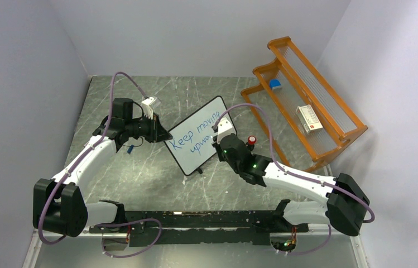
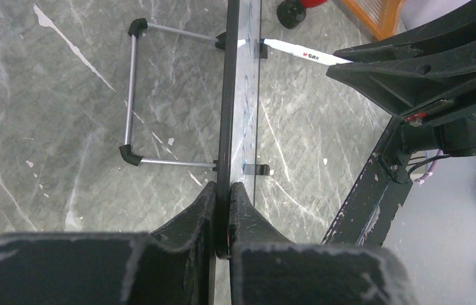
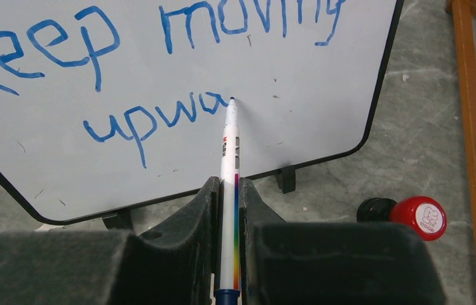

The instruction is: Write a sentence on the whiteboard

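Grey marble-look tabletop (image 1: 139, 184), plain pale walls (image 1: 195, 33) all round us. Our left gripper (image 2: 222, 194) is clamped on the black-framed edge of the small white whiteboard (image 1: 195, 131), which stands right ahead of those fingers. Our right gripper (image 3: 229, 190) pinches a white rainbow-striped marker (image 3: 229, 143), tip touching the board just past the blue handwritten sentence (image 3: 159, 63), which reads "Keep moving upwa".

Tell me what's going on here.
The left fingers clamp the edge of the standing whiteboard. The right fingers grip a marker with its tip against the board. The sentence, in blue, reads "Keep moving" on top and "upwa" below, so its last word is unfinished.
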